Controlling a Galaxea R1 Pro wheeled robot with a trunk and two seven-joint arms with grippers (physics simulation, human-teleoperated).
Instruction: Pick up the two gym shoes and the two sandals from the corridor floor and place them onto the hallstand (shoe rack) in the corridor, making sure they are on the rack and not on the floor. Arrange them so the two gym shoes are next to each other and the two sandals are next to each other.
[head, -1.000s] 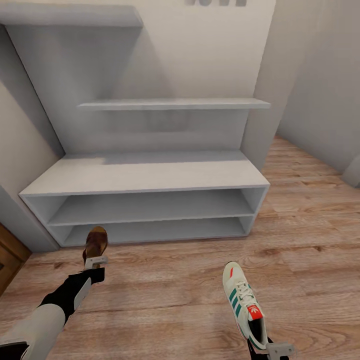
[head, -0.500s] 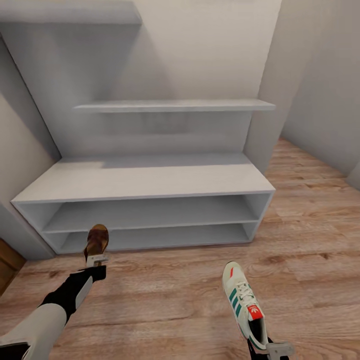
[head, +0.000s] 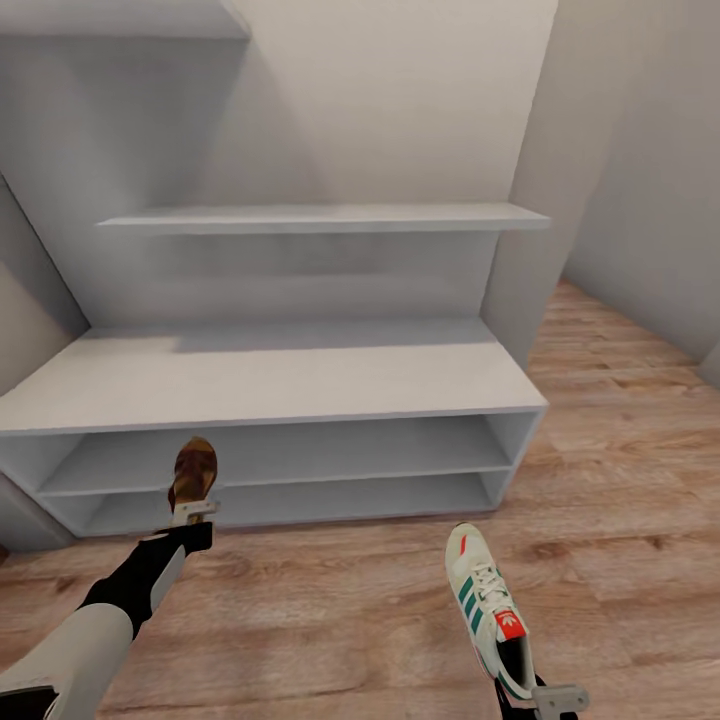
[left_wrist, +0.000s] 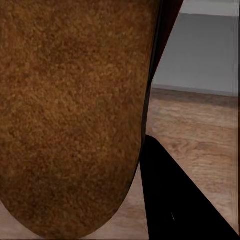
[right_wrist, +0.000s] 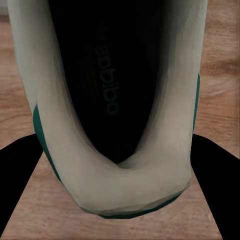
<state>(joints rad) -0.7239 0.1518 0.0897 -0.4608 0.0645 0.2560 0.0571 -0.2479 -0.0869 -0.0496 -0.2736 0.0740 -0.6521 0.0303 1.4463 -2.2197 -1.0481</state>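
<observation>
The pale-grey hallstand (head: 270, 375) stands ahead against the wall, its two open shelf levels facing me. My left gripper (head: 192, 515) holds a brown sandal (head: 193, 473) by its heel, toe pointing at the lower shelves. Up close, the sandal's brown surface (left_wrist: 70, 110) looms large in the left wrist view. My right gripper (head: 545, 700) is shut on the heel of a cream-white gym shoe (head: 485, 605) with green stripes, held above the wood floor (head: 350, 600). The shoe's dark opening and heel rim (right_wrist: 117, 185) sit between the fingers in the right wrist view.
A floating shelf (head: 320, 218) hangs on the tall grey back panel. Grey walls (head: 640, 180) close in at the right, with open wood floor running past the bench's right end.
The whole view has shifted: the hallstand appears closer and lower left, so the camera moved. Both grippers keep their shoes in about the same place in the picture.
</observation>
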